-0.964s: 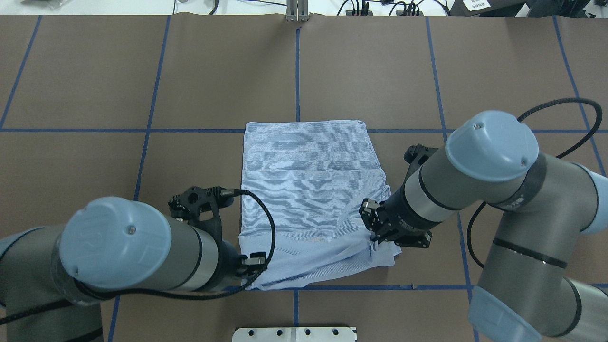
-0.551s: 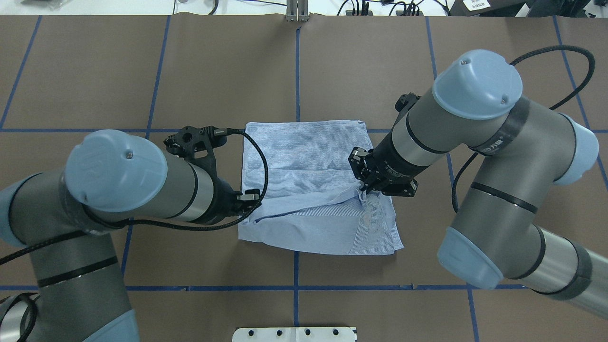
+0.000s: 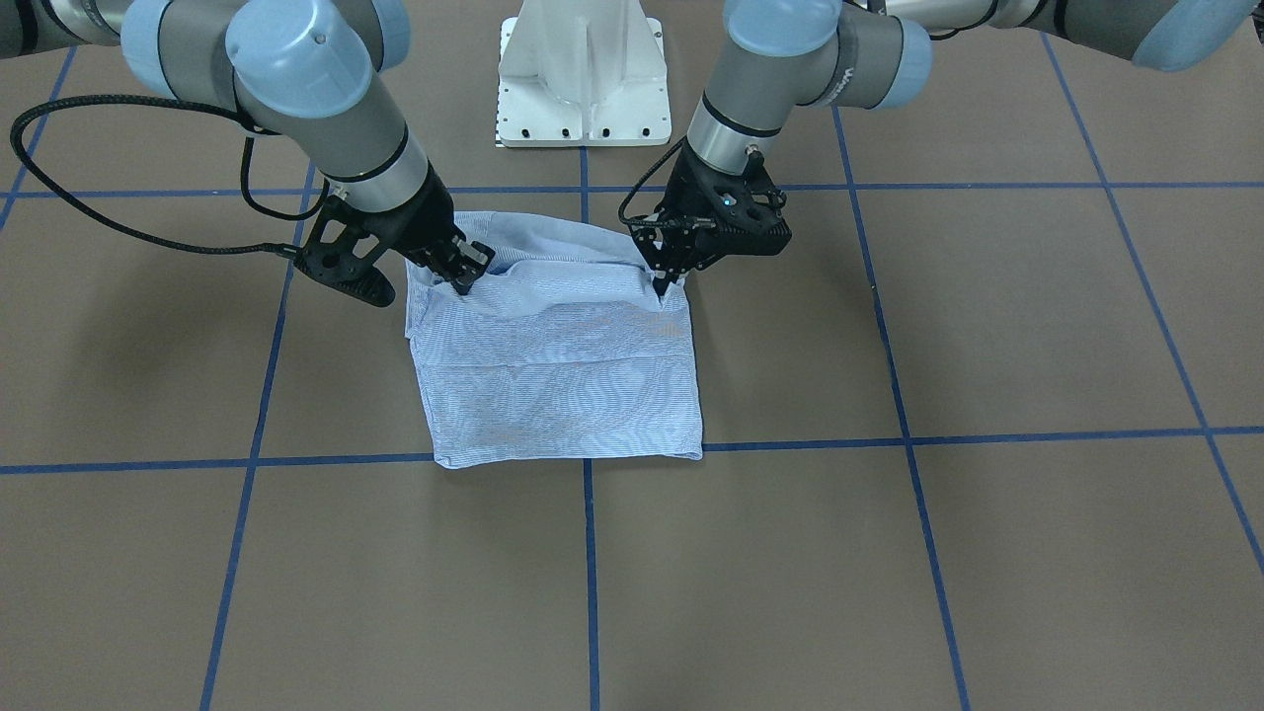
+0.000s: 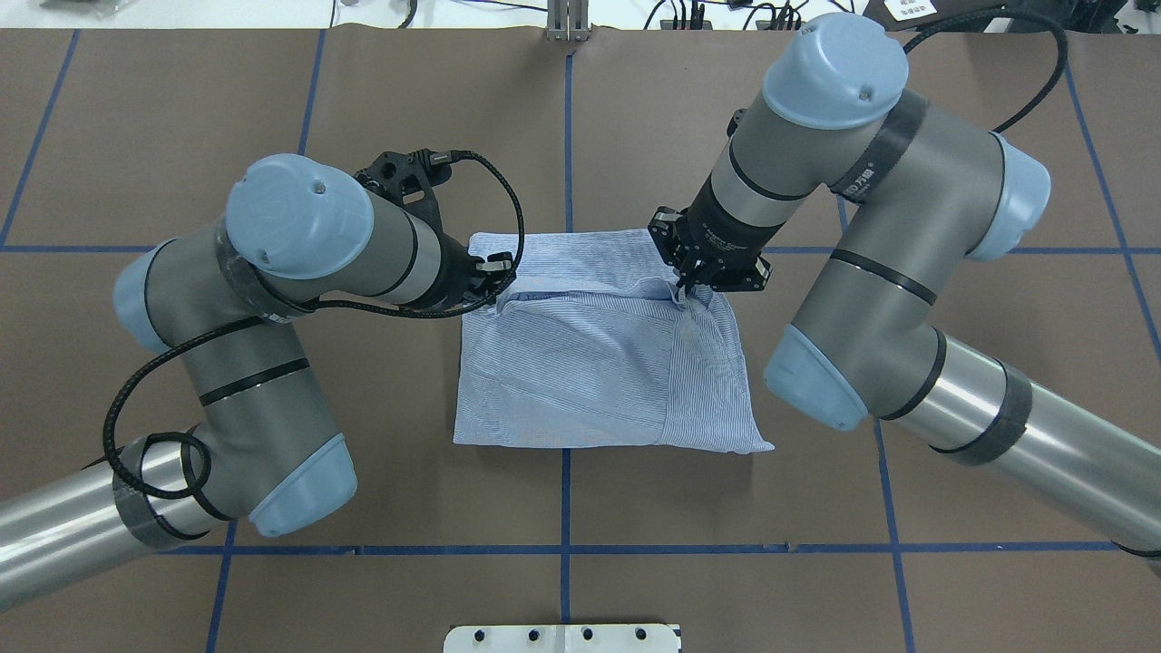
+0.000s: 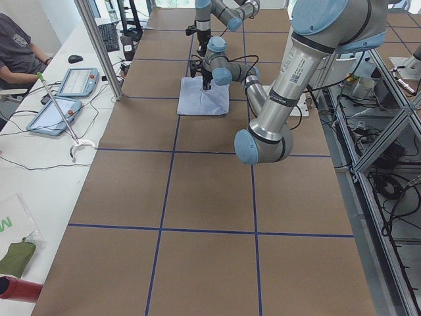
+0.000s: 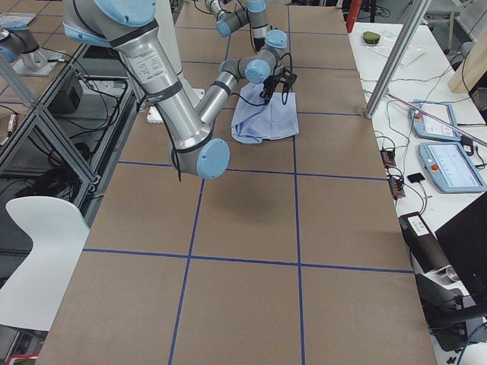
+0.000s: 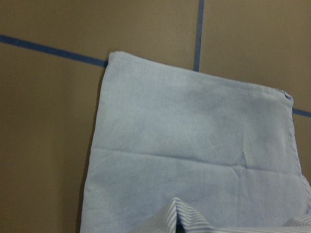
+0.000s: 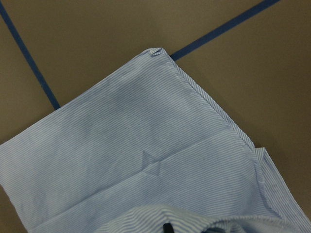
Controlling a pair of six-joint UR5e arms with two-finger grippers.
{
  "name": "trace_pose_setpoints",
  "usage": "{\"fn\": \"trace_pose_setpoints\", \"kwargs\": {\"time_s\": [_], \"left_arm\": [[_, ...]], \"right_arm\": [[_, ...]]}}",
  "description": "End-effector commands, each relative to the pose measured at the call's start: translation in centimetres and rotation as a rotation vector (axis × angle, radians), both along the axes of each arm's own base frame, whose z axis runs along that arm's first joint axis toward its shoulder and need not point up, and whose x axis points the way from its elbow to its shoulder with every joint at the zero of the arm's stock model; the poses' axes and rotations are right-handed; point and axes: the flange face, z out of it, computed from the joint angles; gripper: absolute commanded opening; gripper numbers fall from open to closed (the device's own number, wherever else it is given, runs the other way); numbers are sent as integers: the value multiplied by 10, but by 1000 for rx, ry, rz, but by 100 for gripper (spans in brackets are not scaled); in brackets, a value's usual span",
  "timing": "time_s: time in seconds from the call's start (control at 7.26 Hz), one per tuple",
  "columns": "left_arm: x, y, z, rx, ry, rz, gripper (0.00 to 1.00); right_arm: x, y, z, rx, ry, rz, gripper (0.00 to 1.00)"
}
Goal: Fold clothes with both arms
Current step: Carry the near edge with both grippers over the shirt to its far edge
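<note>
— How are your arms set?
— Both elbows bow outward and the wrists tilt down over the table (image 3: 987, 326). My left gripper (image 3: 660, 284) and right gripper (image 3: 464, 284) each pinch a raised fold of the shirt (image 3: 563, 385), which lies mid-table.
— Any writing?
— White lettering (image 4: 866, 174) on my right arm (image 4: 952, 218), too small to read.

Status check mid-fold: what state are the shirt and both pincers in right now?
shirt: doubled over on the table, its top layer's edge held up at two corners, short of the far edge.
left pincer: shut on the shirt.
right pincer: shut on the shirt.
</note>
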Motion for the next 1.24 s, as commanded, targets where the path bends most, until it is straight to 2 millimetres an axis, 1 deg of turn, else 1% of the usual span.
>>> {"fn": "trace_pose_setpoints", "kwargs": {"time_s": [0.0, 0.14, 0.28, 0.41, 0.55, 0.69, 0.83, 0.96, 1.1], "left_arm": [[10, -25, 25, 10, -19, -12, 0], [11, -31, 30, 13, -16, -20, 0], [14, -38, 29, 22, -2, -25, 0], [21, -45, 25, 20, -6, -27, 0], [26, -51, 24, 20, -5, -31, 0], [33, -57, 31, 25, 1, -32, 0], [34, -63, 38, 21, -4, -38, 0], [31, -66, 38, 24, -5, -43, 0], [30, -67, 39, 23, -8, -46, 4]], "right_arm": [[-20, -38, 14, -5, 53, -15, 0], [-35, -50, 20, 2, 56, -22, 0], [-46, -61, 35, 20, 34, -19, 0], [-54, -68, 43, 23, 33, -21, 0], [-58, -72, 46, 17, 42, -23, 0], [-59, -74, 50, 19, 48, -28, 0], [-60, -75, 51, 23, 50, -33, 0], [-61, -77, 54, 21, 53, -33, 0], [-60, -78, 55, 24, 58, -28, 99]]}}
